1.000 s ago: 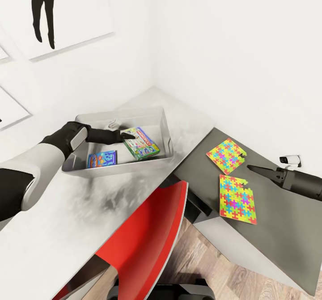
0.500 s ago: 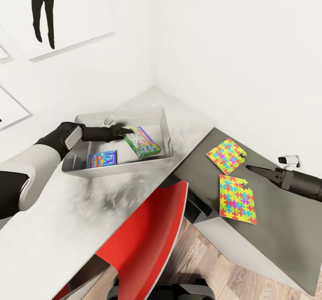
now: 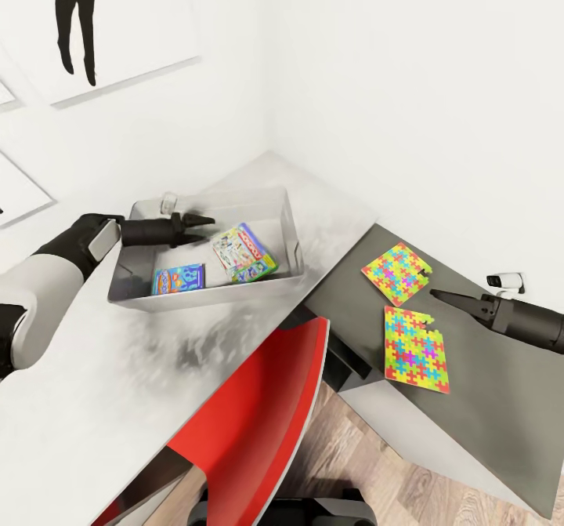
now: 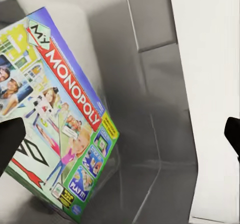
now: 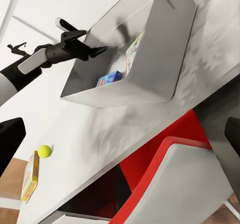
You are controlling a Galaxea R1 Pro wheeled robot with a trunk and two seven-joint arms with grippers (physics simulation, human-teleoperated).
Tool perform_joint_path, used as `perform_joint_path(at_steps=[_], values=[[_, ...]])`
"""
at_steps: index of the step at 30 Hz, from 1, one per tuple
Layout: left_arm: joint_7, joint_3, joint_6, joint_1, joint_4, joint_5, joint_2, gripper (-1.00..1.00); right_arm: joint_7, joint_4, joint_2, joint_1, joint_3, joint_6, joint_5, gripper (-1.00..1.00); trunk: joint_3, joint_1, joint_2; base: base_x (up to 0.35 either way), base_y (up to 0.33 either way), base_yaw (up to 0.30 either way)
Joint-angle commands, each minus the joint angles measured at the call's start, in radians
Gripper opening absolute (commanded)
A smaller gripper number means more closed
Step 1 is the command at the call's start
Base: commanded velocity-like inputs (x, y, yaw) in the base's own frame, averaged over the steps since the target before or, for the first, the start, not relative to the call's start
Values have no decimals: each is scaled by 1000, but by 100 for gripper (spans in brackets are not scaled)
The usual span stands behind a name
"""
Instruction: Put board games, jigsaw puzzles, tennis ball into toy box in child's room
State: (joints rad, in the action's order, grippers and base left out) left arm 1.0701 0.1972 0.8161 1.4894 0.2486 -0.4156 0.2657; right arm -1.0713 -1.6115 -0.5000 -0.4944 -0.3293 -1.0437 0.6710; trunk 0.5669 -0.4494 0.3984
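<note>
The light grey toy box [image 3: 291, 232] stands on the pale table. Inside it lie a green and white Monopoly board game [image 3: 245, 253] and a small blue box [image 3: 178, 279]. My left gripper [image 3: 205, 219] hovers open over the toy box's left part, a little apart from the Monopoly game [image 4: 55, 114]. Two multicoloured jigsaw puzzles [image 3: 396, 273] [image 3: 416, 349] lie flat on the dark grey table. My right gripper [image 3: 439, 295] is open just to their right, holding nothing. In the right wrist view the tennis ball [image 5: 44, 151] sits beside an orange-yellow board game [image 5: 31, 176] near the pale table's edge.
A red chair [image 3: 266, 400] is tucked under the corner where the pale table [image 3: 94, 400] and the lower dark table [image 3: 501, 400] meet. White walls close in behind both tables, with a black silhouette picture [image 3: 78, 24] at the upper left. Wood-plank floor [image 3: 376, 471] shows below.
My left gripper let go of the Monopoly game and drew back to the left. The game has settled in the toy box. The right arm has barely moved.
</note>
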Motion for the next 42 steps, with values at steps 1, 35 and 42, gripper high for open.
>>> perform_joint_path(at_steps=[1, 35, 42], values=[[4, 3, 15, 1, 0, -7, 4, 100, -4, 0, 0, -1, 0, -3, -2, 100, 1, -1, 2, 0, 0, 0], [63, -41, 82, -18, 62, -52, 22, 100, -3, 1, 4, 11, -1, -3, -7, 100, 1, -1, 2, 0, 0, 0], [67, -45, 109, -54, 147, -57, 16, 100, -1, 2, 4, 13, -1, -3, -9, 100, 1, -1, 2, 0, 0, 0]])
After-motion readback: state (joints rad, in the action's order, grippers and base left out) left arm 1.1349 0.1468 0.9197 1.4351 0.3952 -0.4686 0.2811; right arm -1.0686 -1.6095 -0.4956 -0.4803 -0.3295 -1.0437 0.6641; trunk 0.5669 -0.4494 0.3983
